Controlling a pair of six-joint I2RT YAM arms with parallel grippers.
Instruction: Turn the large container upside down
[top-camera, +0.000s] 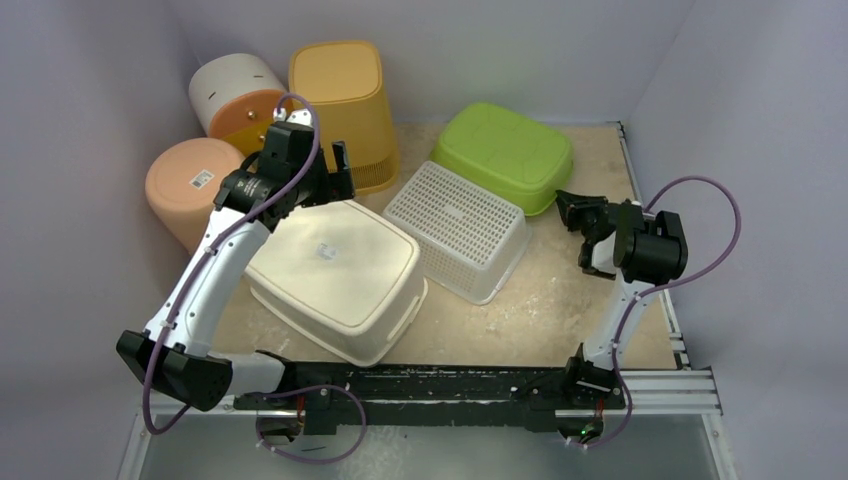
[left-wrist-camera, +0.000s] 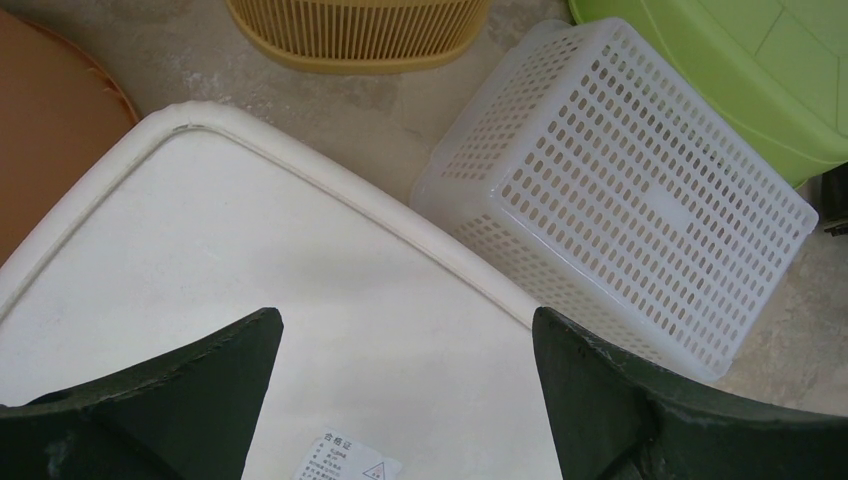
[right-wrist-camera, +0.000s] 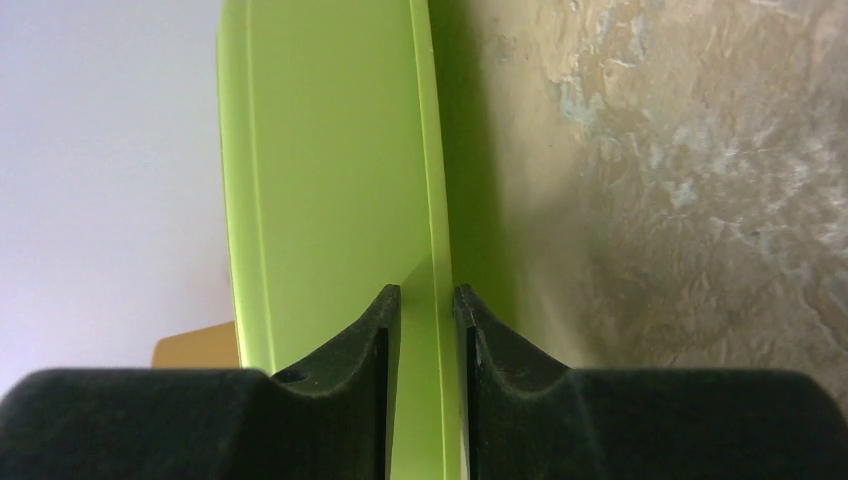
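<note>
The large container (top-camera: 335, 272) is a cream tub lying base-up at the left middle of the table, its smooth base with a small label facing up. My left gripper (top-camera: 328, 178) hovers over its far edge, jaws wide open and empty. In the left wrist view the base (left-wrist-camera: 300, 300) fills the space under the open gripper (left-wrist-camera: 405, 318). My right gripper (top-camera: 574, 210) is at the right, beside the green tub's near right corner. In the right wrist view the gripper (right-wrist-camera: 427, 295) has its jaws nearly together with the green tub's edge showing between them.
A white perforated basket (top-camera: 462, 230) lies base-up right next to the cream tub. A green tub (top-camera: 505, 155) lies base-up behind it. A yellow-orange bin (top-camera: 345, 105), a white-and-orange bucket (top-camera: 238, 95) and a peach bucket (top-camera: 190, 185) crowd the back left.
</note>
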